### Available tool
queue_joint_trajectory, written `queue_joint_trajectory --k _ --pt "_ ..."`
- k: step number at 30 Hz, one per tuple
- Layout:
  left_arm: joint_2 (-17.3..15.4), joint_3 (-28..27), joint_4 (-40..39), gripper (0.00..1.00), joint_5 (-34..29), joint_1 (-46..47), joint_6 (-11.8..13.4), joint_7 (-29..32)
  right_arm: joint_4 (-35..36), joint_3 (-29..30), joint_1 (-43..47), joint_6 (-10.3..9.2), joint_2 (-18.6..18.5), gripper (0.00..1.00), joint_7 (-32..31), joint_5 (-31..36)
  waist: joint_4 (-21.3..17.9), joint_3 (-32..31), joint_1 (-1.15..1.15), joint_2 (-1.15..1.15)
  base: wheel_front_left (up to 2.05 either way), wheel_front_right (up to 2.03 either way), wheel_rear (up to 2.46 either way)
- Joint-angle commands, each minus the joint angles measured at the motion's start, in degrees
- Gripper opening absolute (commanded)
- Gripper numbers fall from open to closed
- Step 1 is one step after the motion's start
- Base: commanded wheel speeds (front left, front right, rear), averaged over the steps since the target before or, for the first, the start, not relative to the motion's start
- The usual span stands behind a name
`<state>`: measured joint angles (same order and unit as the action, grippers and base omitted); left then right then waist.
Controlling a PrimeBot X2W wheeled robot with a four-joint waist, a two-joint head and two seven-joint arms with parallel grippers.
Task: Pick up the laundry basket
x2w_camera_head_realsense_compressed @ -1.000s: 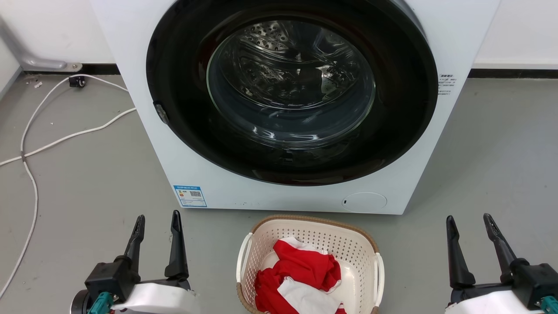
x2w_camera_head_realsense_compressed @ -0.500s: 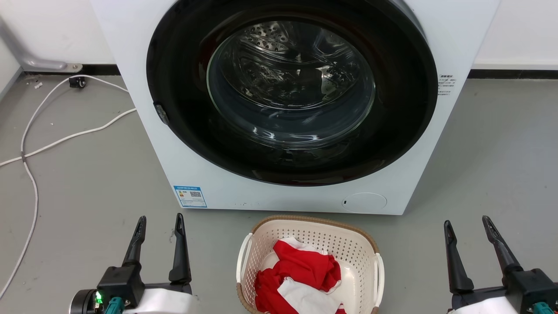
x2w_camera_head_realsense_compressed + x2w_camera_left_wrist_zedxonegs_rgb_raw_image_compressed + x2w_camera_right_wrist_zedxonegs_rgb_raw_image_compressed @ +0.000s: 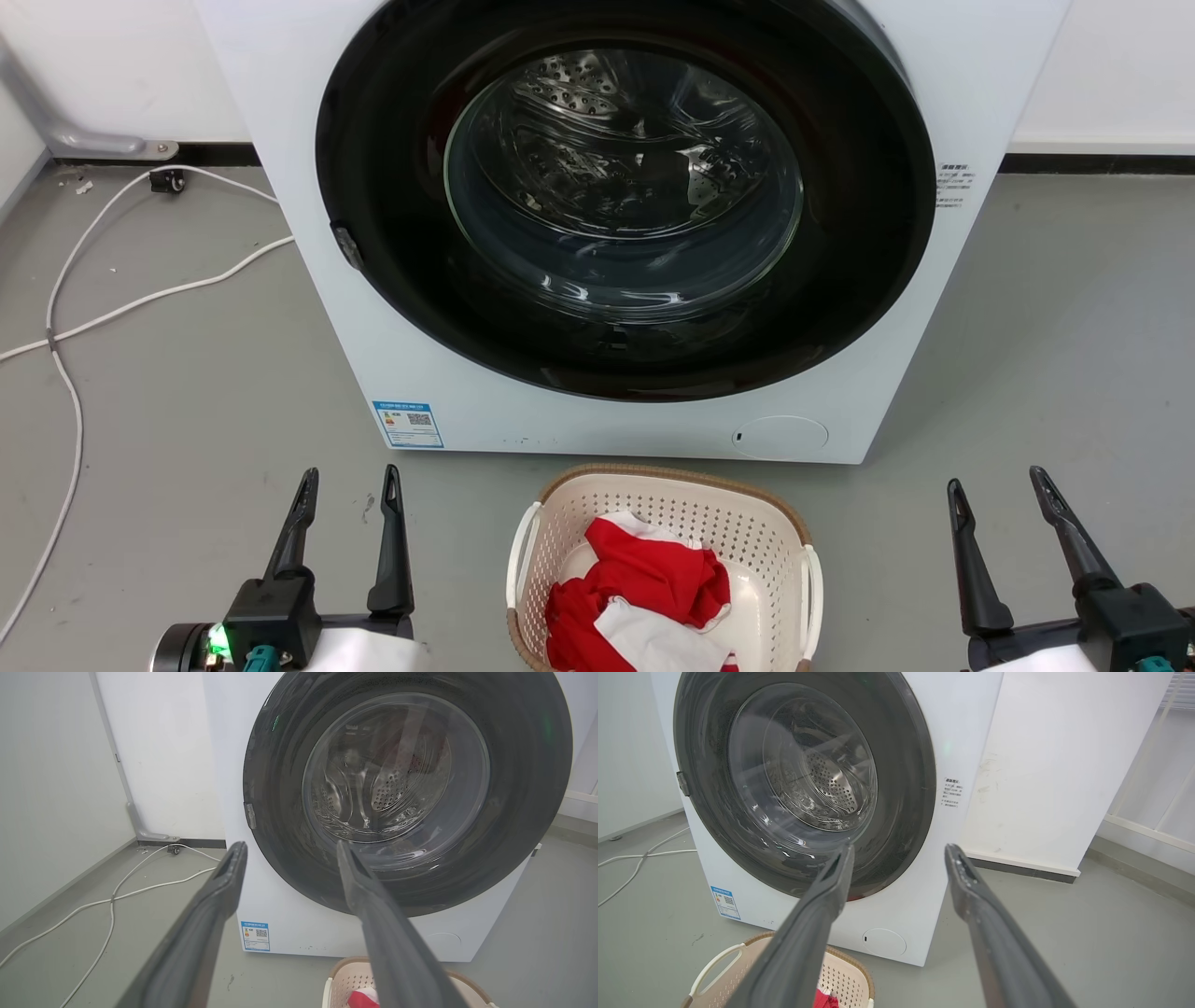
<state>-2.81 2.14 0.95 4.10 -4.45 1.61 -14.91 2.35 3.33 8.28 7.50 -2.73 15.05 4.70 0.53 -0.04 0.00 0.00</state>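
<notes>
Cream-white perforated plastic under a brown woven-look rim: the basket (image 3: 709, 511) stands upright on the grey floor (image 3: 1046, 327). It sits at the middle of the floor's near edge in the head view, which cuts off its near end. White handles (image 3: 516, 551) run along its left and right sides. A crumpled red and white cloth (image 3: 653, 583) lies inside, below the rim.

Just beyond the basket, and not touching it, stands the white washer (image 3: 420, 373), backed against the wall at the floor's far edge. Its round dark door (image 3: 625, 177) shows the steel drum through the glass. A blue label (image 3: 408, 423) sits low on the left of the front. A round cap (image 3: 780, 435) sits low on the right, just behind the basket's far right corner.

The left gripper (image 3: 351, 476) hovers to the basket's left, apart from it. Its jaws are spread wide with nothing between them and point toward the washer. A green light (image 3: 217, 639) glows at its wrist. The right gripper (image 3: 997, 481) hovers on the other side, farther from the basket, with its jaws equally wide and empty.

A white cable (image 3: 140, 299) snakes over the floor toward the far left corner.
</notes>
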Motion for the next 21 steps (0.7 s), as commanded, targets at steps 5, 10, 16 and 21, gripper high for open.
queue_joint_trajectory --k 5,10,16,21 --pt "-0.1 0.2 0.1 1.00 0.0 -0.8 0.3 -0.4 0.1 0.1 0.8 -0.02 -0.3 1.00 0.2 -0.8 0.0 -0.1 0.00 0.00 0.00 0.00 0.00" --pt "-0.1 0.2 0.2 1.00 0.1 -0.7 0.4 -0.4 0.1 0.0 0.9 -0.02 -0.3 1.00 0.2 -0.9 0.0 -0.2 0.00 0.00 0.00 0.00 0.00" --pt "-0.1 0.2 0.2 1.00 0.0 -0.8 0.3 -0.4 0.3 -0.2 0.8 -0.02 -0.3 1.00 0.2 -0.8 0.0 -0.1 0.00 0.00 0.00 0.00 0.00" --pt "-0.1 0.0 0.3 1.00 0.1 -0.6 0.1 -0.4 0.5 -0.3 0.6 -0.02 -0.3 1.00 0.2 -0.9 -0.1 0.2 0.00 0.00 0.00 0.00 0.00"
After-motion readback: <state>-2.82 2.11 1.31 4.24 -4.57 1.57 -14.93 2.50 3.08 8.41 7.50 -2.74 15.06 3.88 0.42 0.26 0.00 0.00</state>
